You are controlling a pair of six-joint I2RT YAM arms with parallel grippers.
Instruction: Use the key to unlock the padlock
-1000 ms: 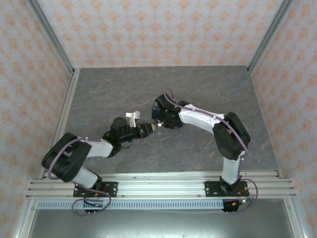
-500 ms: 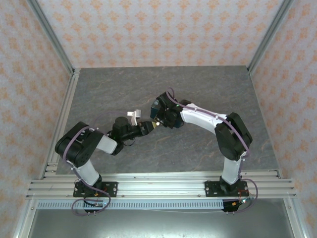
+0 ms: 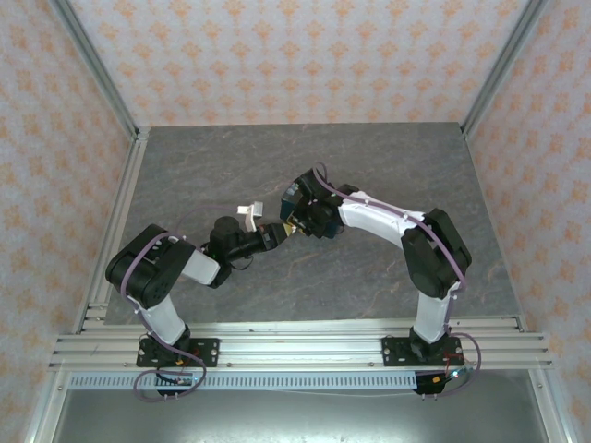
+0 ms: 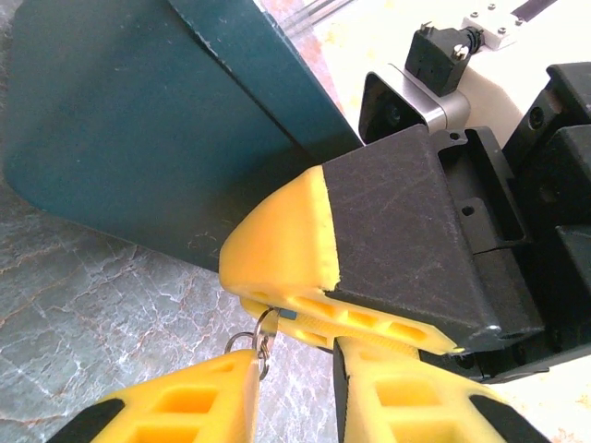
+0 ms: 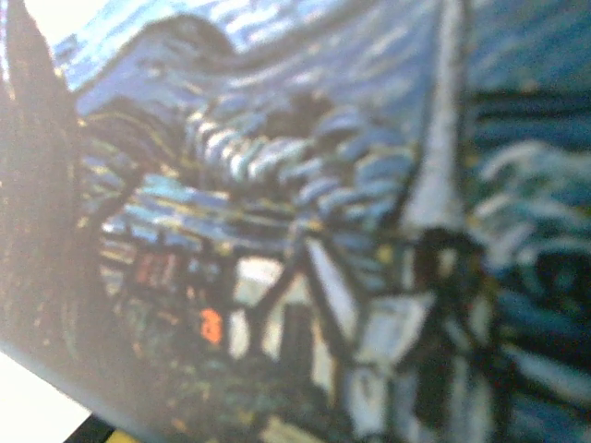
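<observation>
High above and behind the 2 arm bases (image 3: pixel 417 351), looking down over the whole grey table (image 3: pixel 388 166). On the left wrist, close beside the dark-blue tin (image 4: pixel 138 120), facing its plain side. On the right wrist, closer yet, blurred against the same tin's painted face.

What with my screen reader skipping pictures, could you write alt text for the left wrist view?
A metal key ring hangs at the left gripper, just under the right gripper; behind them a dark teal tin and the marbled table.

Tin (image 5: pixel 295 221) blurred in the right wrist view only; padlock (image 4: pixel 288 314) largely hidden.
</observation>
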